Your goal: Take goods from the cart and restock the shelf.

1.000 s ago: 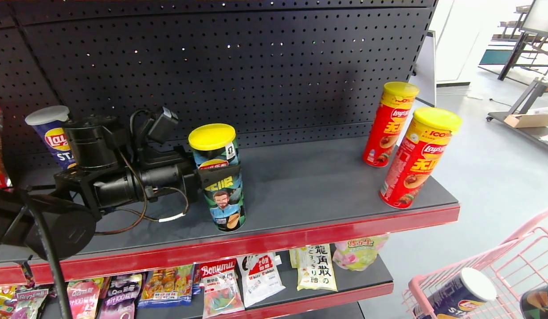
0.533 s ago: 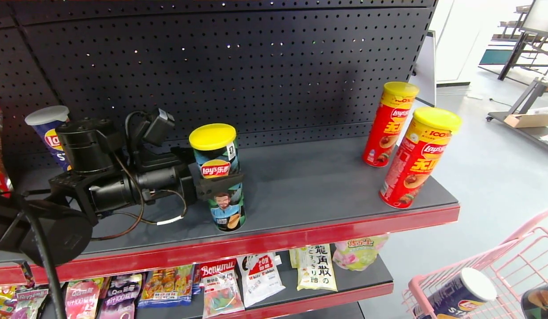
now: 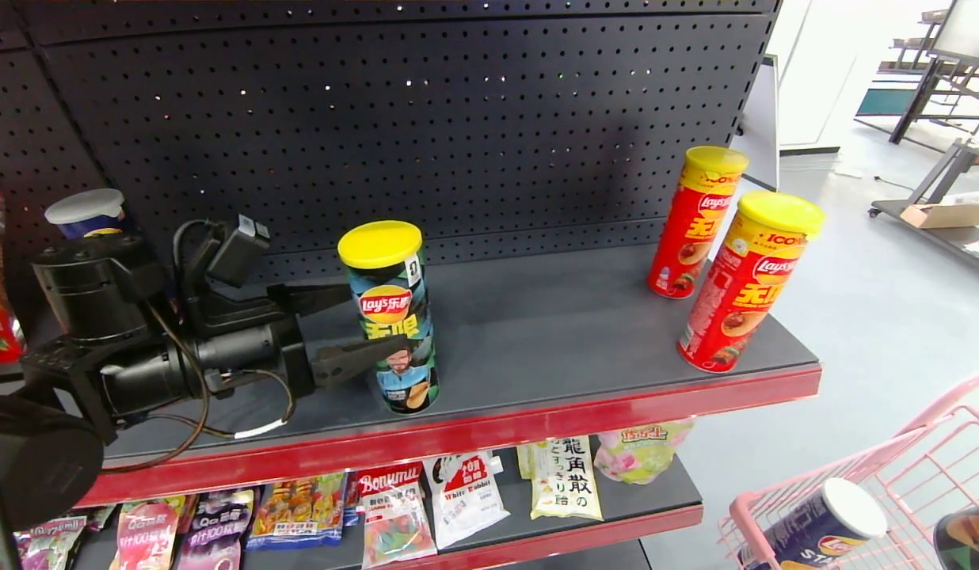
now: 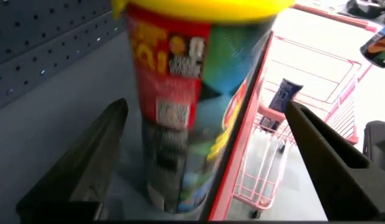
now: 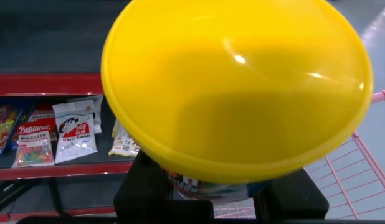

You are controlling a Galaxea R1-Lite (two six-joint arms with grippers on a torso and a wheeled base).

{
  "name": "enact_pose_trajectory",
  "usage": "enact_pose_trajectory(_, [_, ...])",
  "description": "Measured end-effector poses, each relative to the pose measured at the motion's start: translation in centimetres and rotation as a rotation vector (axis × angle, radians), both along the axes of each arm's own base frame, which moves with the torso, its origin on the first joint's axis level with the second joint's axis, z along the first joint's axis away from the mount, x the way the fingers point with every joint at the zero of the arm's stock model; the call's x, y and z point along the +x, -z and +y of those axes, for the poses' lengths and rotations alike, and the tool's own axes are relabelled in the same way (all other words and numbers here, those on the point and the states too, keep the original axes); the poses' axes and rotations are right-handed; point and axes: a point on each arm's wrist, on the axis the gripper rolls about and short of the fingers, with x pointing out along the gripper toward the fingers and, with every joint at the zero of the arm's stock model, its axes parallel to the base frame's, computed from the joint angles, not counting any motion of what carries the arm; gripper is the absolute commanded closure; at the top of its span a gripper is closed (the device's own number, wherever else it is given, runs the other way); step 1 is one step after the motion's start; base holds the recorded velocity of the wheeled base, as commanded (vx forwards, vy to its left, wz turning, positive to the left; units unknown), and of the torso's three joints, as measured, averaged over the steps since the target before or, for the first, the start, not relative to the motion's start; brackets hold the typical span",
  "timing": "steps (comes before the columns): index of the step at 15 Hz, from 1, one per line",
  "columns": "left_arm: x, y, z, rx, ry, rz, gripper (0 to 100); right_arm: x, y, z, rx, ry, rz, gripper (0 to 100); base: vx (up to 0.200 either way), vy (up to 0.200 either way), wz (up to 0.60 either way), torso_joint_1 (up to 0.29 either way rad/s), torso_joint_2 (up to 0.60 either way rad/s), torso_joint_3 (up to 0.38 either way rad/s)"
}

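A teal can with a yellow lid (image 3: 388, 305) stands upright near the front of the upper shelf (image 3: 537, 340). My left gripper (image 3: 376, 318) is open, one finger on each side of the can and not pressing it. In the left wrist view the can (image 4: 186, 112) rises between the spread fingers (image 4: 93, 162). My right gripper (image 5: 227, 193) is shut on another yellow-lidded can (image 5: 236, 87), whose lid hides most of the fingers.
Two red cans (image 3: 697, 222) (image 3: 749, 281) stand at the shelf's right end, and a blue can (image 3: 85, 212) is at the back left. Snack bags (image 3: 394, 507) fill the lower shelf. The pink cart (image 3: 893, 475) at lower right holds a blue can (image 3: 822, 522).
My left gripper let go of the teal can, opened, and drew back to the left. The can stays upright on the shelf.
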Motion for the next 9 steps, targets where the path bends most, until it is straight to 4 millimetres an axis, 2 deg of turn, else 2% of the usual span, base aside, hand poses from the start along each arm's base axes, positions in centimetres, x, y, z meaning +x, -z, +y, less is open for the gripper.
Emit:
enact_pose_trajectory(4, [-1.0, 0.2, 2.2, 0.002, -0.073, -0.038, 0, 0.3, 0.1, 0.1, -0.003, -0.023, 0.019, 100, 0.000, 0.000, 0.00, 0.000, 0.00, 0.000])
enact_pose_trajectory(9, [-3.9, 1.3, 3.9, 0.005, -0.140, 0.025, 0, 1.7, -0.4, 0.5, -0.028, -0.013, 0.079, 100, 0.000, 0.000, 0.00, 0.000, 0.00, 0.000])
